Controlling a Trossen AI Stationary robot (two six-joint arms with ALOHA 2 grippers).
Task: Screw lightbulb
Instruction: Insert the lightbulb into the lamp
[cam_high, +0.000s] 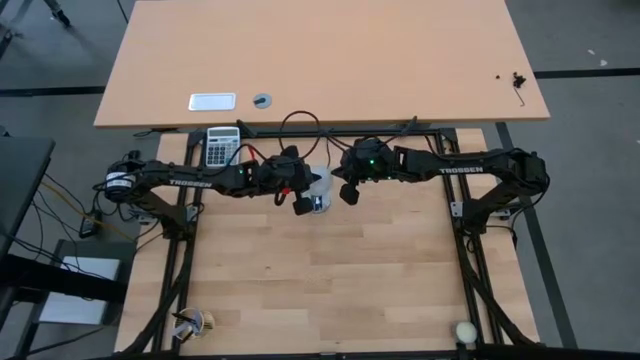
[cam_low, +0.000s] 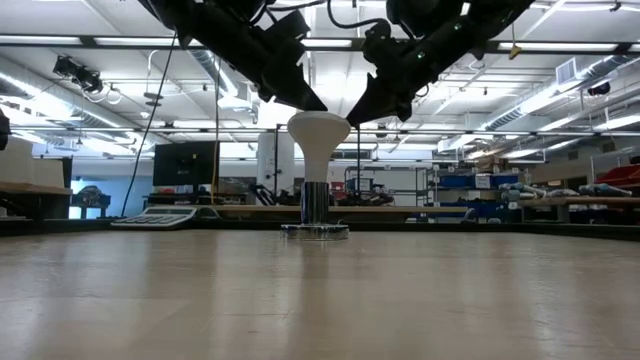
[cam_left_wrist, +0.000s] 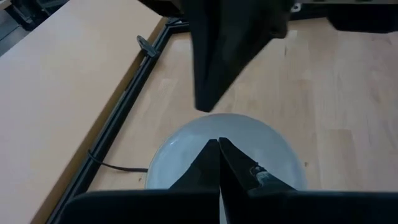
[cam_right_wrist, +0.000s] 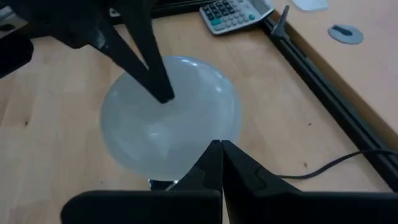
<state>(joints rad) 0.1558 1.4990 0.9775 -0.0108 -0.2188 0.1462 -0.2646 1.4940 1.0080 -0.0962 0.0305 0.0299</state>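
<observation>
Upright, dome up, the lightbulb (cam_low: 318, 140) stands between closed left pincer (cam_low: 305, 98) and right pincer (cam_low: 363, 112).

A calculator (cam_high: 222, 146) is seen at the far edge of the wooden surface (cam_high: 330, 290). A cream ball (cam_high: 465, 331) lies at its near right corner. A silver plate (cam_high: 212, 101) rests on the desk beyond.

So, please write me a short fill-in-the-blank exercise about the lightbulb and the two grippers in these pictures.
1. The lightbulb stands ____ on the socket.
2. The left gripper and the right gripper both have their jaws ____.
3. Both grippers meet the bulb at its ____.
4. Behind the left arm lies a ____ with grey keys.

Missing words: upright; shut; dome; calculator
</observation>
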